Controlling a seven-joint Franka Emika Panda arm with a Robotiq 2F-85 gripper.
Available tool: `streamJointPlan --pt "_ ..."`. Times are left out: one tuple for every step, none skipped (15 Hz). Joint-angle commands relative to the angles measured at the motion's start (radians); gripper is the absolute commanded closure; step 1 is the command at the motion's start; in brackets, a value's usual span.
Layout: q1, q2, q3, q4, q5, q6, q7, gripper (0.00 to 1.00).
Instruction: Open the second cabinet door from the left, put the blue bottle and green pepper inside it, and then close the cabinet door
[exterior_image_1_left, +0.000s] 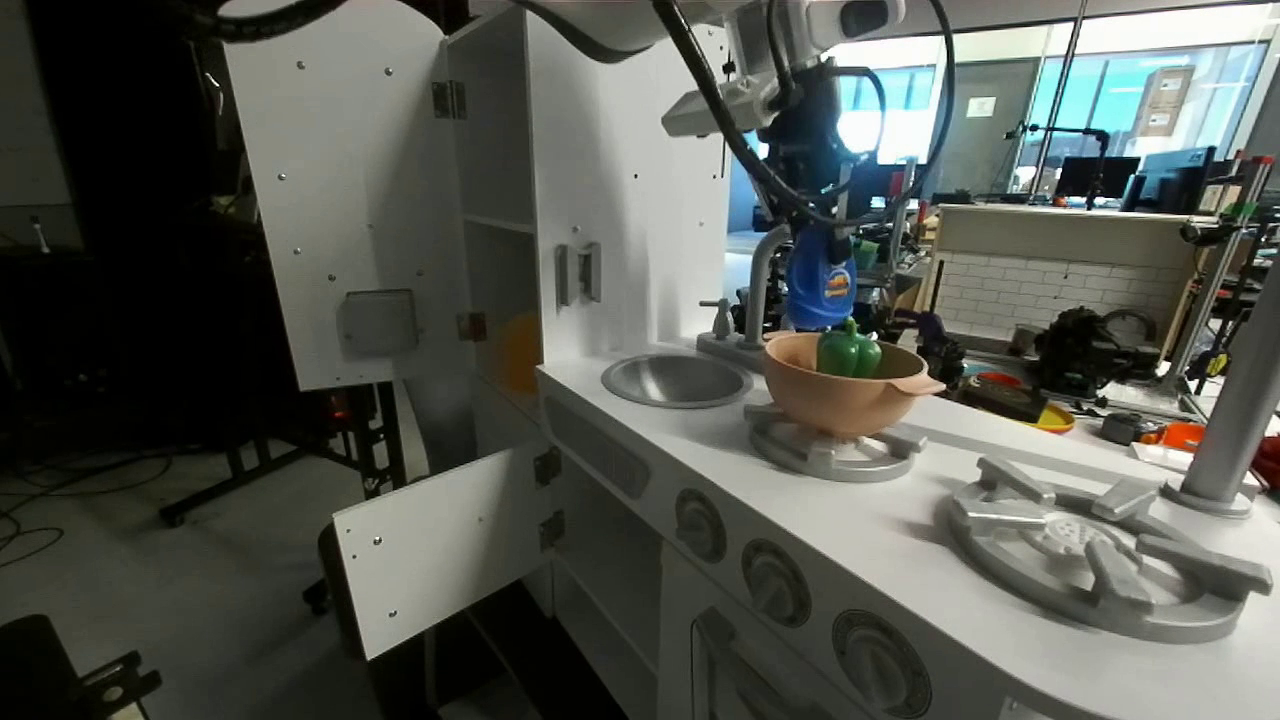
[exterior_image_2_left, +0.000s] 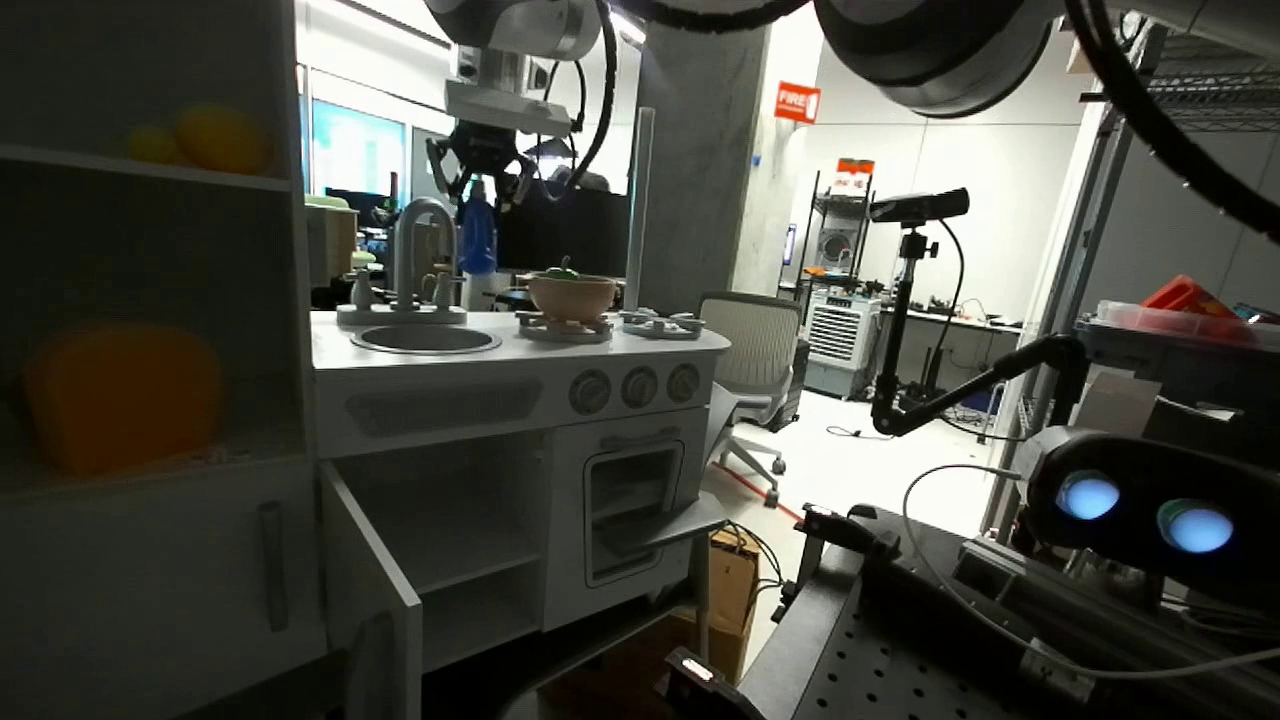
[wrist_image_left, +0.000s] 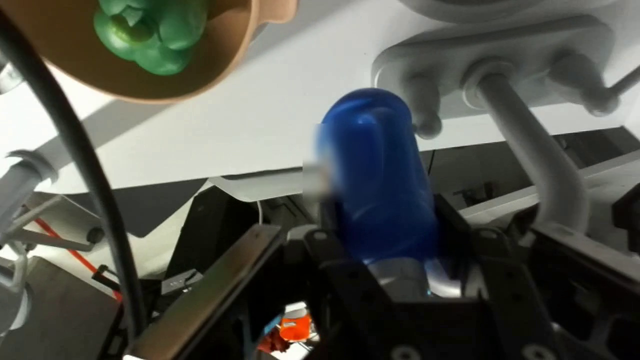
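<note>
Bottle (exterior_image_1_left: 822, 285) seems light, slick plastic; our gripper (exterior_image_2_left: 480, 195) holds it near its top. Pepper (exterior_image_1_left: 848, 355) looks firm and smooth, so we'd grasp its sides.

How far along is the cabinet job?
Done: the second lower door from the left stands open. Under way: the hand holds the blue bottle in the air near the tap. Left: put the bottle in the cabinet, add the green pepper, which sits in the bowl, and close the door.

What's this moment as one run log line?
gripper: holding blue bottle aloft | green bell pepper: inside tan bowl | second cabinet door from left: open
</note>
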Motion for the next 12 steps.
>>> streamJointPlan --pt "0.024 -0.085 0.061 -0.011 0.025 -0.116 -0.157 0.78" --pt "0.023 -0.094 0.077 -0.014 0.03 -0.138 -0.199 0.78" --pt "0.028 -0.109 0.092 -0.016 0.034 -0.175 -0.24 0.78" --pt "0.05 -0.139 0.103 -0.017 0.033 -0.233 -0.264 0.78" --pt "0.051 -0.145 0.117 -0.019 0.041 -0.261 -0.306 0.78" --pt "0.048 -0.143 0.128 -0.021 0.047 -0.282 -0.35 0.78" --pt "0.065 -0.167 0.137 -0.024 0.045 -0.339 -0.376 0.78" --pt "0.072 -0.176 0.145 -0.027 0.044 -0.38 -0.409 0.78" --pt "0.064 -0.171 0.153 -0.03 0.046 -0.405 -0.456 0.78" --pt "0.074 -0.184 0.157 -0.031 0.041 -0.457 -0.485 0.78" --pt "0.085 -0.196 0.16 -0.032 0.036 -0.51 -0.514 0.78" --pt "0.071 -0.186 0.163 -0.036 0.036 -0.534 -0.567 0.78"
